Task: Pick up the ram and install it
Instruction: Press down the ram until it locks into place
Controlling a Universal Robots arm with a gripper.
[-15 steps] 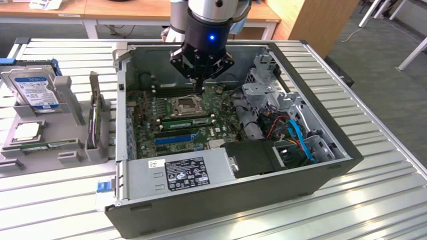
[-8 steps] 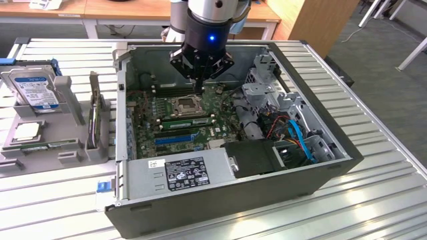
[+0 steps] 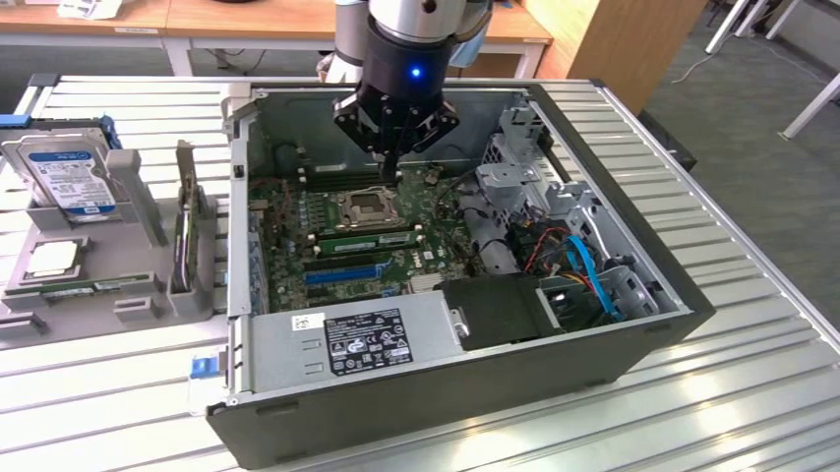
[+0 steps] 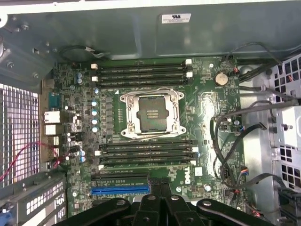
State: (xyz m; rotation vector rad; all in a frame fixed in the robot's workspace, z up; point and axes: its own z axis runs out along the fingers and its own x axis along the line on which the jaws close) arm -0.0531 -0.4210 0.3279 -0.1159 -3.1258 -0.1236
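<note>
The ram (image 3: 94,286) is a thin green stick lying flat on the grey holder (image 3: 145,307) at the exterior view's left, outside the computer case. My gripper (image 3: 391,175) hangs inside the open case (image 3: 663,324), above the motherboard (image 3: 393,258) near its far memory slots, well away from the ram. The fingers are shut together with nothing between them. In the wrist view the gripper (image 4: 157,190) points down at the motherboard (image 4: 207,108), with the processor socket (image 4: 150,114) and two banks of black memory slots (image 4: 141,74) in sight.
The grey holder also carries a hard drive (image 3: 69,175) standing upright, an upright expansion card (image 3: 188,231) and a small chip (image 3: 53,258). Inside the case are a power supply (image 3: 361,339), drive cage (image 3: 518,187) and loose cables (image 3: 577,261). Slatted metal table (image 3: 735,393) surrounds it.
</note>
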